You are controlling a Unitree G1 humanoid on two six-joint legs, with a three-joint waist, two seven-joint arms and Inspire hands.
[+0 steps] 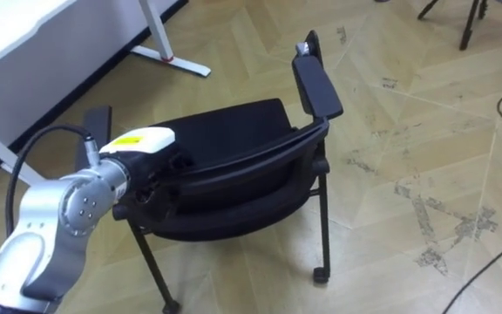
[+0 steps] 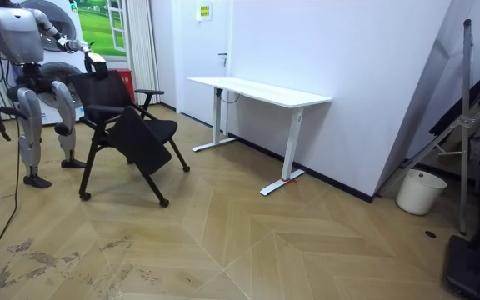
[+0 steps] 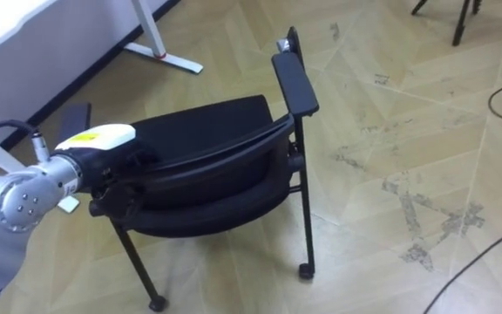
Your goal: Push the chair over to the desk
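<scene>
Black chair point(image 1: 234, 131), backrest rim under left robot hand point(image 1: 140, 141), finger closure not discernible, white tabletop point(image 1: 24, 35) far left.

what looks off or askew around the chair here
The chair stands out. In the room view its writing tablet looks steeply slanted rather than level, as if partly folded. The left hand is at its backrest. Pale scuff marks also mar the wooden floor beside it.

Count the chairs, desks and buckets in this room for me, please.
Black chair: 1
White desk: 1
White bucket: 1
Total: 3
</scene>
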